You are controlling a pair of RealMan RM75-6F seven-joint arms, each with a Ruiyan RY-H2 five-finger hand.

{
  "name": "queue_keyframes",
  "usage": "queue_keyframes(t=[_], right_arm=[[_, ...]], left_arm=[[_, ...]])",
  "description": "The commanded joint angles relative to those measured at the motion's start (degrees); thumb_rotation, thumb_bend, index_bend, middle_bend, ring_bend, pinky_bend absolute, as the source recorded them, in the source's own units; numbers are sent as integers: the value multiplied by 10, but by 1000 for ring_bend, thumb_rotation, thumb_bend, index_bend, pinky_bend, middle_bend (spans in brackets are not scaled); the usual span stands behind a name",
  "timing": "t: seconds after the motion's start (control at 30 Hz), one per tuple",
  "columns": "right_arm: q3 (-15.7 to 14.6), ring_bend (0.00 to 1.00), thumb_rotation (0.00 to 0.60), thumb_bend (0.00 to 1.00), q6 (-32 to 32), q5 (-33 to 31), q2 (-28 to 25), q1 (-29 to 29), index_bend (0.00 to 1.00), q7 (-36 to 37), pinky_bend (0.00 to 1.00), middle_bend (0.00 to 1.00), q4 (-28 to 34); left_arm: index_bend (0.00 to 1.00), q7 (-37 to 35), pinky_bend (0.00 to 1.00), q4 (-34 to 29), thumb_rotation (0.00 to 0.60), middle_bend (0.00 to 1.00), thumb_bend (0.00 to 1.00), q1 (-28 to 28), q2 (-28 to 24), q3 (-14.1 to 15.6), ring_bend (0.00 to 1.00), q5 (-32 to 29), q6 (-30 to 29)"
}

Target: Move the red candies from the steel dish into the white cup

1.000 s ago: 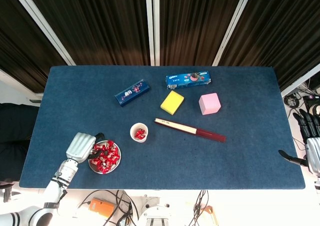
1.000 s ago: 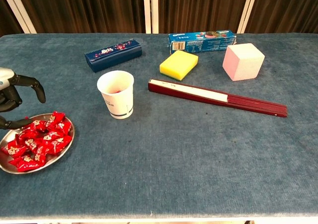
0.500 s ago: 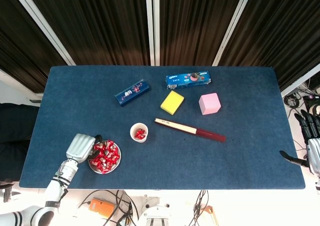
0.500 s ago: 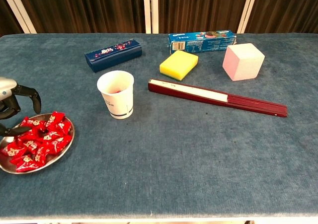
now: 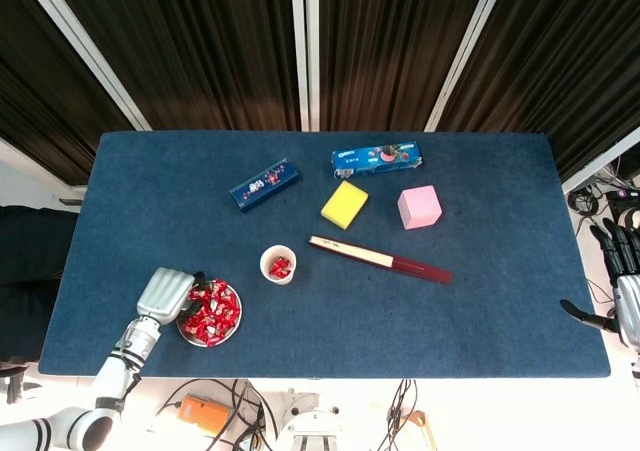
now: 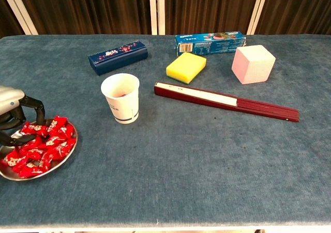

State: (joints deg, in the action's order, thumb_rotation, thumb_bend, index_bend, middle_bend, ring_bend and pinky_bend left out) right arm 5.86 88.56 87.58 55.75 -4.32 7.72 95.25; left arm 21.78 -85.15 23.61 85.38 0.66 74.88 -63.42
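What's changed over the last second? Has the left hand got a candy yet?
The left hand has come down onto the far-left side of the steel dish, and its fingers now reach among the red candies. Whether one is pinched cannot be told. The dish has not shifted. The white cup, with candy already inside, the other items and the right hand at the table's edge have not moved.
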Motion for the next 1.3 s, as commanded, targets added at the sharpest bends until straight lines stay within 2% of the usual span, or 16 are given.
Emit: queue_keyframes(t=[0.03, 0.1, 0.2, 0.37, 0.5, 0.73, 0.97, 1.13, 1.3], right_arm=[[0, 0, 600, 119, 0, 0, 0, 0, 0, 0, 0, 6, 0], [0, 0, 600, 119, -1, 0, 0, 0, 0, 0, 0, 6, 0], [0, 0, 600, 119, -1, 0, 0, 0, 0, 1, 0, 6, 0], [0, 0, 600, 119, 2, 1, 1, 1, 0, 3, 0, 6, -2], [-1, 0, 600, 118, 4, 2, 2, 3, 0, 5, 0, 6, -3], [-3, 0, 600, 119, 6, 1, 3, 7, 0, 10, 0, 6, -8], [-4, 0, 600, 120, 6, -3, 6, 10, 0, 17, 0, 6, -17], [-3, 0, 600, 118, 4, -7, 6, 11, 0, 23, 0, 6, -23], [-3, 0, 600, 119, 1, -7, 8, 9, 0, 26, 0, 6, -27]], left_arm=[[521, 1, 825, 3, 600, 927, 335, 2, 2, -1, 879, -5, 7], [560, 2, 825, 5, 600, 933, 396, 2, 2, -2, 883, -2, 4], [583, -2, 825, -5, 600, 935, 433, -1, -4, -5, 885, 6, -9], [584, -33, 825, -63, 600, 935, 430, -4, -36, -18, 885, 32, -41], [584, -71, 825, -114, 600, 935, 427, 7, -63, -40, 885, 61, -56], [584, -58, 825, -155, 600, 935, 427, 55, -62, -84, 885, 63, -28], [584, -34, 825, -152, 600, 935, 420, 110, -27, -112, 885, 7, 39], [552, -13, 825, -134, 600, 935, 369, 129, -2, -118, 884, -32, 53], [402, 6, 825, -132, 600, 935, 212, 126, 8, -112, 884, -44, 34]])
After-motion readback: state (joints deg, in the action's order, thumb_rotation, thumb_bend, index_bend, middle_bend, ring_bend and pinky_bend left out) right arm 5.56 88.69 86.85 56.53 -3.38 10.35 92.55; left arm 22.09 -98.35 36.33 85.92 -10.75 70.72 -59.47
